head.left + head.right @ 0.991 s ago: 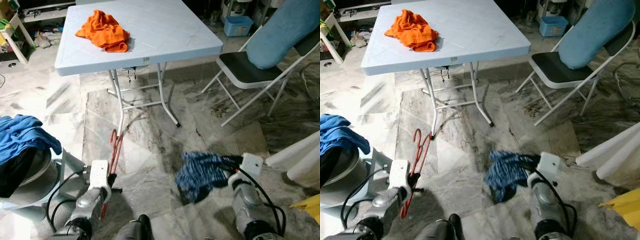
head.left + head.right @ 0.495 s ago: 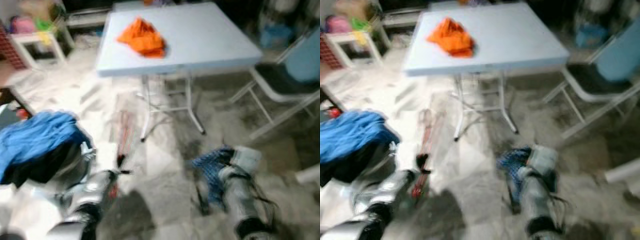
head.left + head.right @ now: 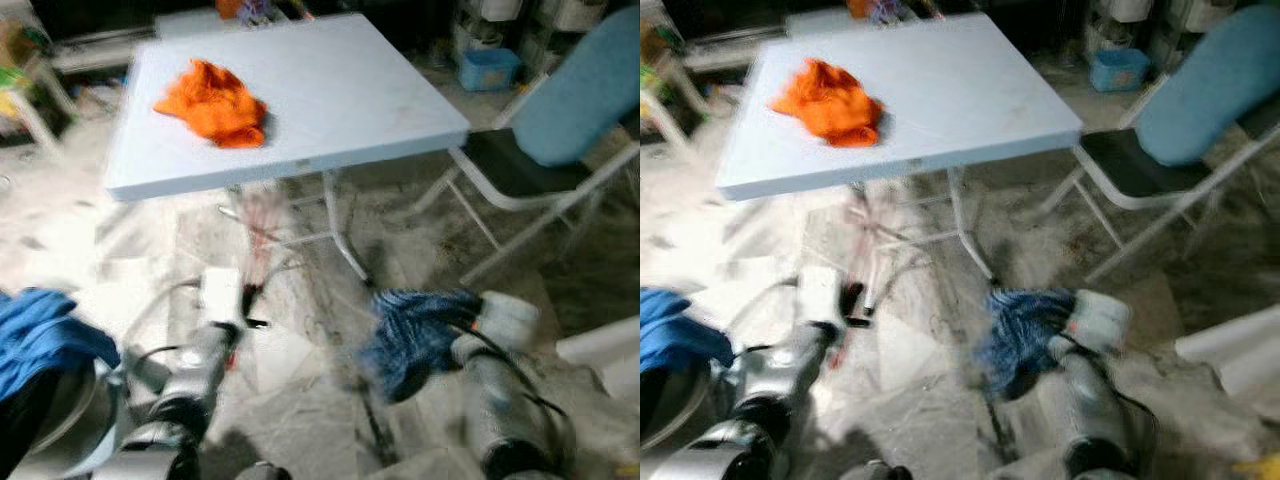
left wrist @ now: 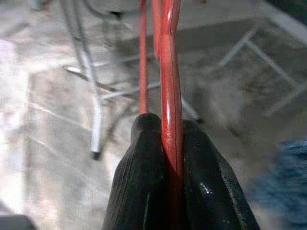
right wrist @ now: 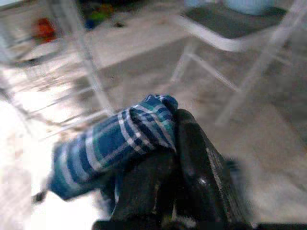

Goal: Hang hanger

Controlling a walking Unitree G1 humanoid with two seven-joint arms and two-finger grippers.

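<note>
Nothing is hung yet, as far as I can tell: no rail or hook to hang anything on shows from here, so the whole hanging step looks to be left, while the picking-up seems done. Closest in, the left gripper [image 4: 165,158] has its two black fingers [image 4: 144,167] clamped on the red hanger [image 4: 169,72], which runs straight out from between the tips and away along the line of the gripper, a second thinner red bar of it showing just beside the gripped one. From the head views the same gripper [image 3: 248,300] sits low on the robot's left with the hanger reaching forward toward the table legs, though everything there is smeared with motion. On the other side, the right gripper [image 5: 165,143] is closed on a blue checked cloth [image 5: 110,143], which bunches over the fingertips and droops off them; in the head view it hangs as a dark blue wad [image 3: 415,330] off the end of the right arm above the marble floor [image 3: 330,400]. At the left edge lies a heap of blue clothes [image 3: 40,335]. Further out stands a pale blue folding table [image 3: 350,90] with a crumpled orange cloth [image 3: 213,103] lying on it, and to its right a folding chair [image 3: 520,160] with a blue cushion leaning against its back.
</note>
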